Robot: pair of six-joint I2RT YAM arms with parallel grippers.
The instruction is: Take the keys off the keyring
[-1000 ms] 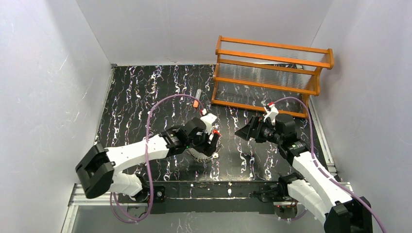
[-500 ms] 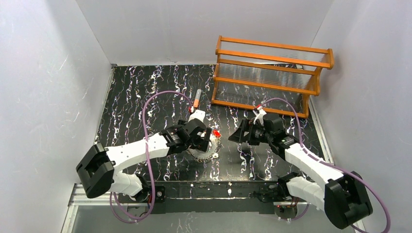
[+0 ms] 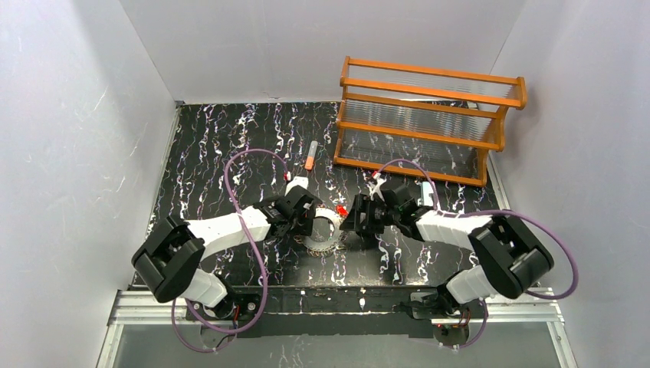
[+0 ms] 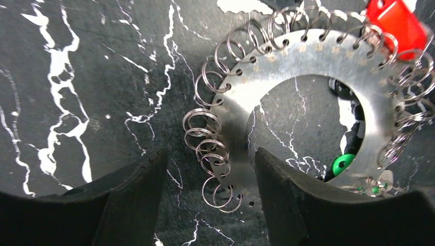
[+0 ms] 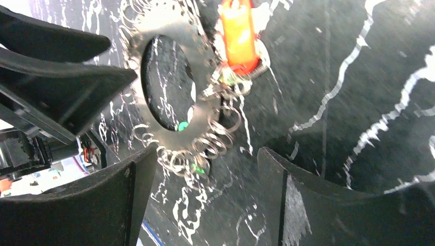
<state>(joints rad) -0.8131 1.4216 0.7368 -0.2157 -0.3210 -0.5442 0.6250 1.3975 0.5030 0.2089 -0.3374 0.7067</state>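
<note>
Keyring [image 3: 322,230] lies flat on the black, white-veined counter [image 3: 207,153], near the front edge and between my two arms. Its rim is lined all round with small wire loops [image 4: 202,123]. I see a red key [image 4: 395,23] at the rim on the side away from the left gripper [image 4: 208,166]. A green key [image 4: 342,163] shows inside the dark centre hole, close to the inner edge. The left gripper is down low at the ring's left side with its jaws spread apart. A stretch of the rim and its loops sits between the two fingers [image 4: 133,195], with a gap showing on one side, so nothing is clamped. The right gripper [image 5: 202,164] sits at the opposite side, jaws likewise parted and empty, the nearest loops just ahead of its fingertips. Whether they touch, I cannot tell. From overhead the two grippers face each other across the ring. An orange wooden rack [image 3: 429,123] stands at the far right of the counter. An orange-and-grey tube [image 3: 310,156] lies well apart, beyond the ring.
</note>
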